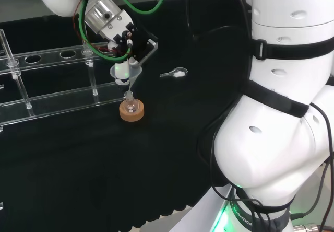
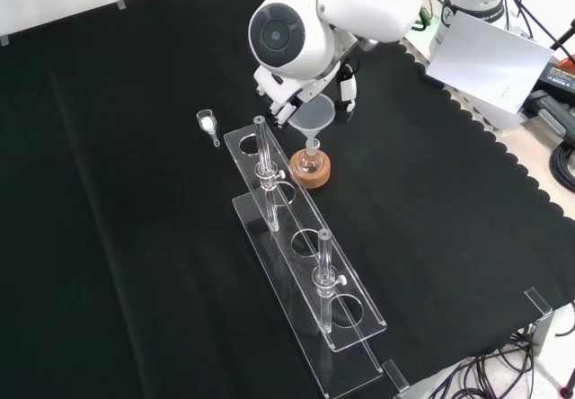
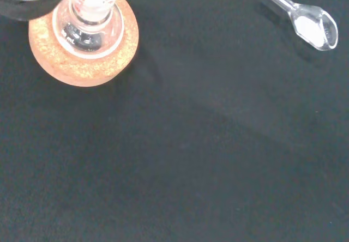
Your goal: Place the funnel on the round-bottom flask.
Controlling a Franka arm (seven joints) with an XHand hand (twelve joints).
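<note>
A white robot arm reaches over a bench covered in black cloth, and its black and white hand (image 1: 128,46) holds a clear funnel (image 1: 125,73) by the rim of its cone, fingers pinched on that rim. The funnel hangs with its stem pointing down at the neck of a small round-bottom flask (image 1: 131,105), which sits in a cork ring (image 1: 131,112) near the middle of the cloth. In the head view the stem tip looks to be at or just inside the flask's mouth; whether it already rests there cannot be told. The front view shows the funnel (image 2: 312,116) directly over the flask (image 2: 311,159), and the wrist view looks down on the flask (image 3: 87,18) in its ring. To finish this step well, the hand likely needs to keep the stem upright and centred over the neck, lower it gently until the cone settles, and only then let go, since a tilted stem could nudge the light flask off its ring. Just beside the flask, on the left in both the head and front views, stands a clear plastic rack (image 2: 305,255) with upright tubes (image 2: 263,147), so there is little room on that side. A small glass scoop (image 1: 175,74) lies well apart on the cloth. The cloth on the flask's other sides is open, giving room to withdraw.
</note>
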